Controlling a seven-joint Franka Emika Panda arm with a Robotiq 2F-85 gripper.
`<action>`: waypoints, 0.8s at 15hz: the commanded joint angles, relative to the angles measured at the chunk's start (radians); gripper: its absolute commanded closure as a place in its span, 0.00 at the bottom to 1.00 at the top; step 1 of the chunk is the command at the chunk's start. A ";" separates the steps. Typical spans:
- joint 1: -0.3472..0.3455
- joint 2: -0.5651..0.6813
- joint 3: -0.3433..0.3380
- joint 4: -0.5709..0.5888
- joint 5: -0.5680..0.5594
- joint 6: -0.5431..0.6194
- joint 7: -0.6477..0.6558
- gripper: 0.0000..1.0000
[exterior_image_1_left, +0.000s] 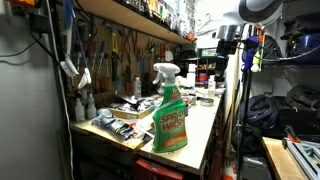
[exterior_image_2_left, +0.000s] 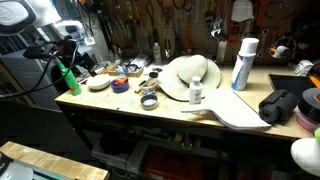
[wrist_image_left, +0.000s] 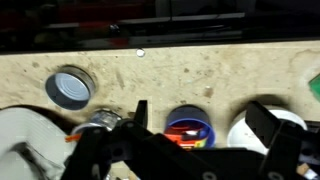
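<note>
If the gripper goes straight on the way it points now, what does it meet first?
Probably the blue round container: in the wrist view it lies between the open fingers of the gripper, on the workbench. How far below it sits is unclear.

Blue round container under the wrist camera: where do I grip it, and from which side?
Come straight down from above and pinch the blue round container across its rim. It seems to sit flat on the workbench, leaving enough side wall to catch, and the open gripper straddles it.
</note>
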 joint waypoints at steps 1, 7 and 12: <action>-0.022 0.015 -0.021 0.002 -0.014 0.011 0.024 0.00; -0.022 0.025 -0.024 0.006 -0.015 0.016 0.020 0.00; -0.131 0.121 -0.041 0.006 -0.163 0.180 0.035 0.00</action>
